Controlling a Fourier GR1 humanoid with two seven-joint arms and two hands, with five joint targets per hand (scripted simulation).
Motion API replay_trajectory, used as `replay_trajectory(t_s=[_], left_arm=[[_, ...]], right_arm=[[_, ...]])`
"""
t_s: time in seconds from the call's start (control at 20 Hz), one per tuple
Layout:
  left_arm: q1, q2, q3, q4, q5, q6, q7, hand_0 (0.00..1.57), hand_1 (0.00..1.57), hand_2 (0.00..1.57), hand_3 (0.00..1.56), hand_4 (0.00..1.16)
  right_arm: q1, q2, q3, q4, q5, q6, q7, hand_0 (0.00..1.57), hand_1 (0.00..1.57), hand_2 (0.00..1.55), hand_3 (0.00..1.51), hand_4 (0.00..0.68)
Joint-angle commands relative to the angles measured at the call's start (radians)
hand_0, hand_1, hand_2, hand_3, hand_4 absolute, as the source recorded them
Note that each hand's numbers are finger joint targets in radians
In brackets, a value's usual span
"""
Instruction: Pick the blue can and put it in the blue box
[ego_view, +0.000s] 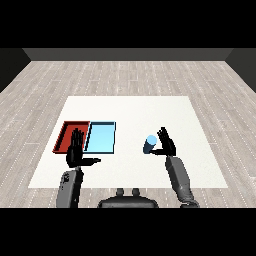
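Can (149, 144) just beside robot hand (167, 145)

No text, label, brand, number or sign can be read anywhere.

Two trays (70, 131), one can (149, 144)

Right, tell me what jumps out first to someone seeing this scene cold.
The red tray and light blue tray stand out first, side by side at the left of the white table. Next comes the blue can, right of the trays and just left of the right hand, whose open fingers are beside it. The left hand is open too, over the red tray's near edge.
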Motion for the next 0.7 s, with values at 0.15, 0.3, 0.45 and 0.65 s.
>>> replay_trajectory(t_s=[0.15, 0.3, 0.45, 0.65], left_arm=[[0.052, 0.008, -0.007, -0.041, 0.01, -0.03, -0.001, 0.0, 0.0, 0.0, 0.0, 0.0], [0.023, -0.004, -0.004, 0.021, -0.008, -0.017, -0.038, 0.0, 0.0, 0.0, 0.0, 0.0], [-0.036, 0.024, 0.038, 0.087, 0.011, -0.03, -0.042, 0.0, 0.0, 0.0, 0.0, 0.0], [-0.038, 0.003, 0.009, 0.047, -0.001, -0.015, -0.031, 0.0, 0.0, 0.0, 0.0, 0.0]], right_arm=[[0.035, 0.007, 0.023, -0.043, 0.0, -0.014, 0.013, 0.0, 0.0, 0.0, 0.0, 0.0], [-0.045, -0.01, 0.006, 0.081, -0.001, 0.021, -0.024, 0.0, 0.0, 0.0, 0.0, 0.0], [-0.083, 0.014, 0.009, 0.092, 0.008, -0.033, -0.019, 0.0, 0.0, 0.0, 0.0, 0.0], [-0.1, 0.046, 0.027, 0.049, -0.011, -0.05, 0.063, 0.0, 0.0, 0.0, 0.0, 0.0]])
